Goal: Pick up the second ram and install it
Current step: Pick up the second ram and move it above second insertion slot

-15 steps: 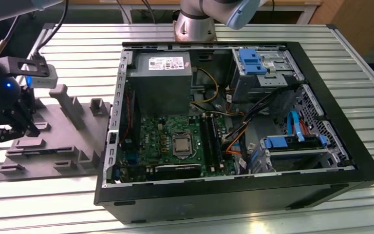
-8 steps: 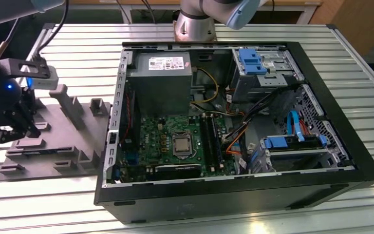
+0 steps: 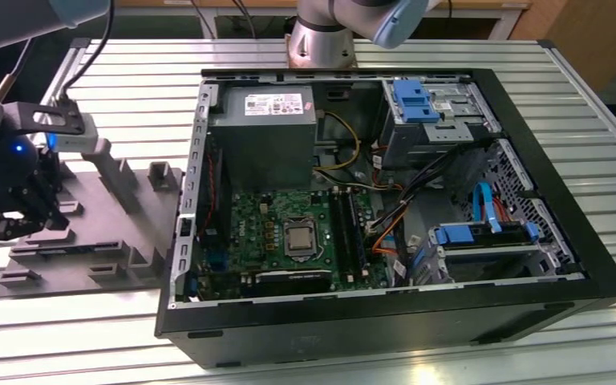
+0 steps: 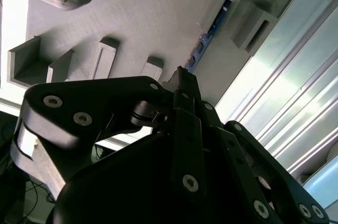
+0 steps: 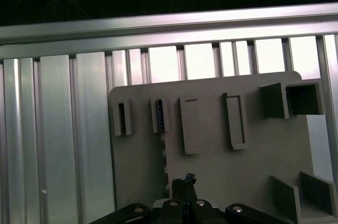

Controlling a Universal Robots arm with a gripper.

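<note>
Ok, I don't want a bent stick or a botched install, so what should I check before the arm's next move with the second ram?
1. The second ram sits in its holder: ok, it stands on edge in the grey tray.
2. The gripper is lined up: not yet, its tip is at the ram's near end in the second wrist view.
3. Grip on the ram: cannot tell.
4. The case is open and the motherboard is exposed: ok.
5. Free place among the ram slots: cannot tell.
6. The cables are clear of the slots: cannot tell; they lie close on the exterior view's right.
</note>
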